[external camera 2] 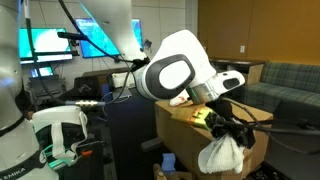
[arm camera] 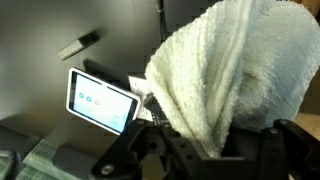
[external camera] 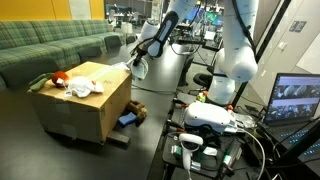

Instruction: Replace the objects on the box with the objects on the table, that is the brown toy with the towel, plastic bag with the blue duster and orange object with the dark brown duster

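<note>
The towel [external camera 2: 222, 155] is white, nubbly terry cloth, bunched into a soft lump with deep folds that fills the right half of the wrist view. The gripper [external camera 2: 224, 128] has its fingers clamped on the upper end of the bunch, so the cloth hangs with its long axis roughly vertical and its loose, rounded end pointing down toward the floor. It is held in the air just off the top right corner of the cardboard box [external camera: 85, 105], where the plastic bag [external camera: 83, 88] and orange object [external camera: 58, 77] lie farther left.
</note>
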